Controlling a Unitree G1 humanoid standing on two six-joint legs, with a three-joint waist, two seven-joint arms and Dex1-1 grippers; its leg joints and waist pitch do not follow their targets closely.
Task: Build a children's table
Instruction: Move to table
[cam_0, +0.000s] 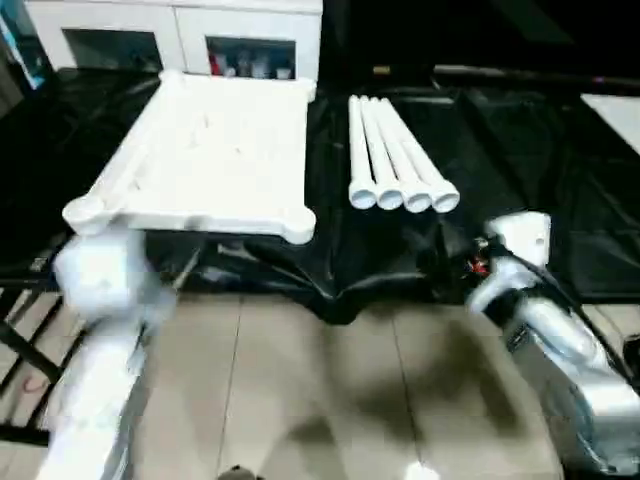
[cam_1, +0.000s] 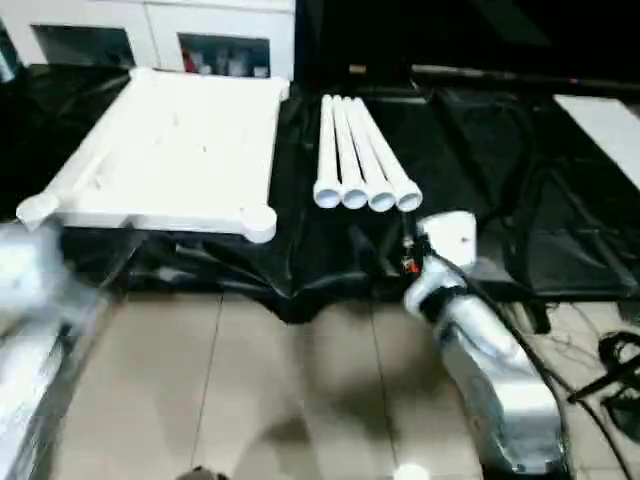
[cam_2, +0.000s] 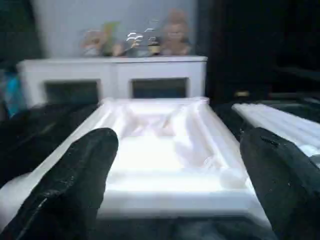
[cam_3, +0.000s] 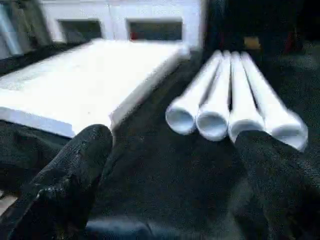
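Both forearms reach forward, left gripper (cam_2: 175, 185) and right gripper (cam_3: 175, 185) spread wide

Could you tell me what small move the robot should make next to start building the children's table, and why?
Probably ease the right claw forward onto the nearest of the four legs. It is open and empty, facing their open ends, and the tabletop beside them has no leg fitted yet.
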